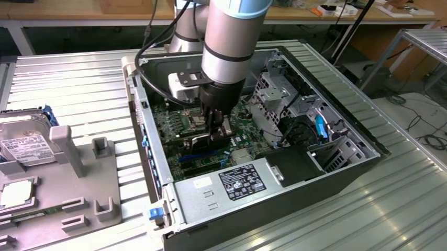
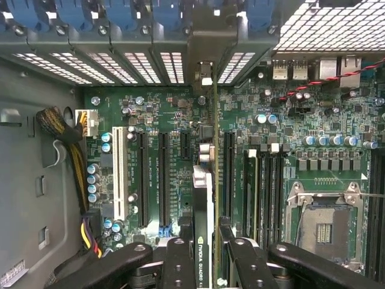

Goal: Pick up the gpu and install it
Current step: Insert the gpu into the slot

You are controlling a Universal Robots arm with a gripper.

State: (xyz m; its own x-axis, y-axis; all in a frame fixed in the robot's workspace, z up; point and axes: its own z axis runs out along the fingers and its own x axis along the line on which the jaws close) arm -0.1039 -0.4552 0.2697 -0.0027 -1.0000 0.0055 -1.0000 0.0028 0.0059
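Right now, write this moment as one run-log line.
gripper: shut on gpu | gpu: upright on edge, inside computer case, over motherboard | seating: cannot tell

You're working in a robotics lab or workshop: an opened computer case point(image 1: 314, 193) surrounds your jaws on a ribbed metal table point(image 1: 70, 78), with cluttered wooden workbenches point(image 1: 70, 11) and floor cables point(image 1: 419, 123) well beyond them.

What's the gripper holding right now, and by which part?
The gripper pinches the gpu across its faces at the upper edge, away from the bracket end.
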